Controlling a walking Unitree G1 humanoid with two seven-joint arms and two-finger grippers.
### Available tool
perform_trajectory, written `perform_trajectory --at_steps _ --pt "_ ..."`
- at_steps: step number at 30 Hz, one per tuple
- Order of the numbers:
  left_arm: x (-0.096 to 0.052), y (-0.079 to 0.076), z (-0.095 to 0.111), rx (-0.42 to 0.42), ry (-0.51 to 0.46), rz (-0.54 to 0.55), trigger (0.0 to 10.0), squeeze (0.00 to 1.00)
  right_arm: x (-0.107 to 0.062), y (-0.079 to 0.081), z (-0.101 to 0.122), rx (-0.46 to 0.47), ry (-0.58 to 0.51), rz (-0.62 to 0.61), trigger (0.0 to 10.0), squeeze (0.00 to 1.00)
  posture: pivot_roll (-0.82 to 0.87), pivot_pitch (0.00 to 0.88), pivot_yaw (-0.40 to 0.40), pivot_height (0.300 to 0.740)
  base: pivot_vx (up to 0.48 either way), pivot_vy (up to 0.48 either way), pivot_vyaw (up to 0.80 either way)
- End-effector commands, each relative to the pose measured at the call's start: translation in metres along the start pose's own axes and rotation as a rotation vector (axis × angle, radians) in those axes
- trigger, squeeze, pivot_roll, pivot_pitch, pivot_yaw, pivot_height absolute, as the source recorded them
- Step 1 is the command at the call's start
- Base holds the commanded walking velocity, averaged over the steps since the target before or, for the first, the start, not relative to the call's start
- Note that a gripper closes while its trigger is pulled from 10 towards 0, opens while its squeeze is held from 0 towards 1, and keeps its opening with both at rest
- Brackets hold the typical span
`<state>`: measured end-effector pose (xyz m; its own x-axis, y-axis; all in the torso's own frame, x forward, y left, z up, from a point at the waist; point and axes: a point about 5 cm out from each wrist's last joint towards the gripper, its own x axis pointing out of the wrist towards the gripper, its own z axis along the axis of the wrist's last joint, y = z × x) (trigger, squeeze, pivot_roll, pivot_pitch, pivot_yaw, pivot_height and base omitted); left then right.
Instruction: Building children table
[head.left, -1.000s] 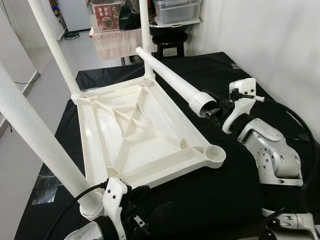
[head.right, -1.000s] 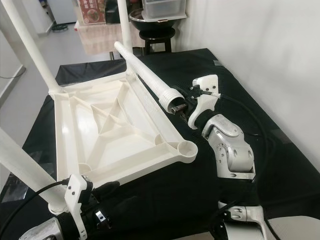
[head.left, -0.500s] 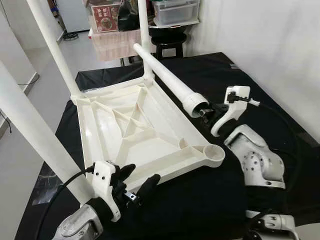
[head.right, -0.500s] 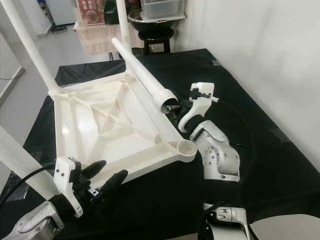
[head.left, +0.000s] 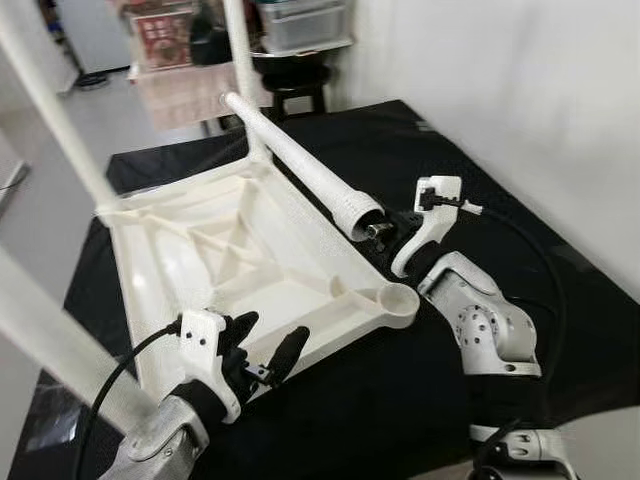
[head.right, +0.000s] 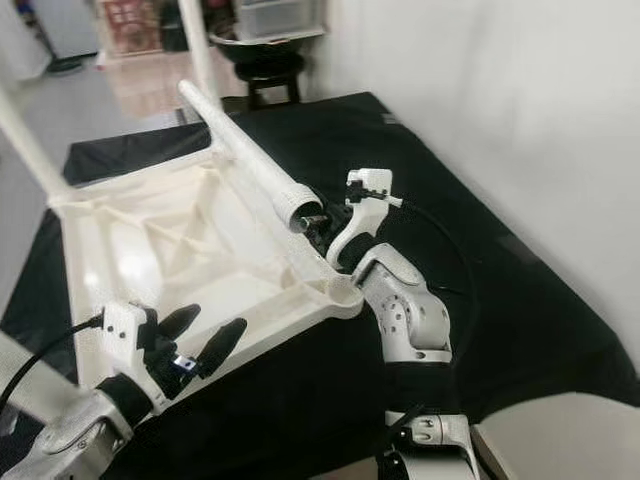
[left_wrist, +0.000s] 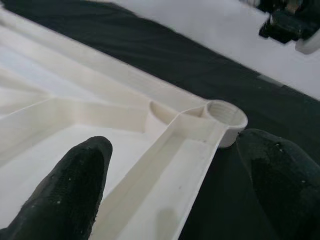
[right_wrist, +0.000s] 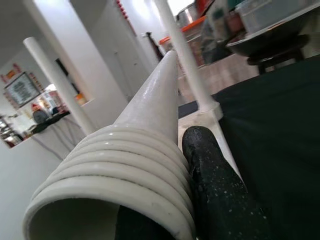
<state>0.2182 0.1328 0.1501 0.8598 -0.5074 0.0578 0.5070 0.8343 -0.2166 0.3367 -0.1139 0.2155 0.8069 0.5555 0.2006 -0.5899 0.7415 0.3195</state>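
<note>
The white plastic table top (head.left: 170, 250) lies upside down on a black cloth. Three white legs stand in its corners, one at the near left (head.left: 55, 335). The near right corner socket (head.left: 401, 299) is empty, seen close in the left wrist view (left_wrist: 226, 114). My right gripper (head.left: 385, 232) is shut on the threaded end of a loose white leg (head.left: 300, 165), held tilted just above and behind that socket. One finger (right_wrist: 215, 185) presses the leg's threads (right_wrist: 130, 165). My left gripper (head.left: 272, 328) is open, fingers (left_wrist: 75, 185) straddling the top's near rim.
The black cloth (head.left: 470, 190) covers the work surface up to a white wall (head.left: 520, 90) on the right. Behind the far edge stand a dark stool (head.left: 290, 90) and a clear storage box (head.left: 300, 20). The standing legs (head.left: 240, 70) rise high around the top.
The camera has shifted, sliding the scene left. My left gripper moved from beside the near leg and opened over the rim. My right gripper carried the leg's end closer to the empty socket.
</note>
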Motion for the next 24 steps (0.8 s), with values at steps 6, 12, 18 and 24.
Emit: perform_trajectory --at_steps 6,12,18,24 --pt "0.0005 0.0044 0.0003 0.021 -0.008 0.024 10.0 0.00 0.0062 0.0114 -0.0063 0.006 -0.017 0.045 10.0 0.00 -0.06 0.033 0.042 0.740 0.000 -0.232 0.00" --pt "0.0018 0.0022 -0.0005 0.010 -0.006 0.014 10.0 0.00 0.0071 0.0141 -0.0086 -0.003 -0.011 0.060 10.0 0.00 -0.06 0.031 0.042 0.740 0.000 -0.461 0.00" --pt "0.0038 0.0031 0.0012 0.018 -0.015 0.025 10.0 0.00 0.0071 0.0128 -0.0089 -0.025 -0.011 0.063 10.0 0.00 -0.05 0.029 0.041 0.740 0.000 -0.308 0.00" --pt "0.0071 0.0033 0.0050 0.022 -0.030 0.036 10.0 0.00 0.0050 0.0094 -0.0059 -0.077 -0.016 0.074 10.0 0.00 -0.05 0.025 0.039 0.740 0.000 0.000 0.00"
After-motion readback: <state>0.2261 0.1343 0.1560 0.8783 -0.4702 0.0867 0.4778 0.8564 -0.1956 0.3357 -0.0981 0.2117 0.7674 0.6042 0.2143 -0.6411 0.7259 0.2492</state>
